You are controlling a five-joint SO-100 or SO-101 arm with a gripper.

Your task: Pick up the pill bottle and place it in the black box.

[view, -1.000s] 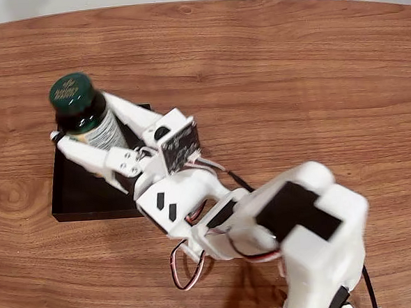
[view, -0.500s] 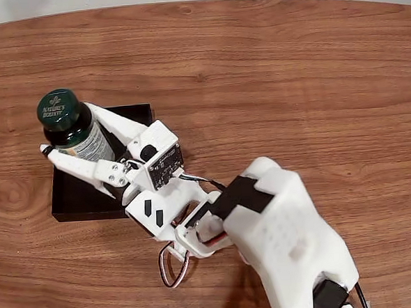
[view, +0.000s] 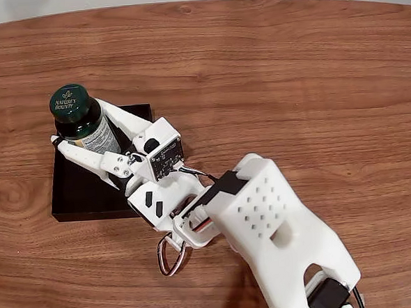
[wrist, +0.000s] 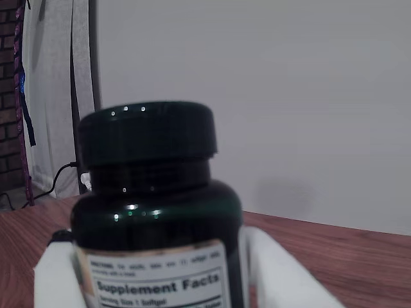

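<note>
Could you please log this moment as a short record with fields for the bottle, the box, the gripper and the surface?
pill bottle: dark green, upright, green cap reading "Nature's Bounty"; label shows "Supplement Facts" in the wrist view
held by: gripper, white fingers on either side of the bottle's body
position: over the far-left part of the black box in the fixed view; whether it touches the floor cannot be told
black box: shallow, matte black, nothing else seen inside
surface: wooden table
</note>
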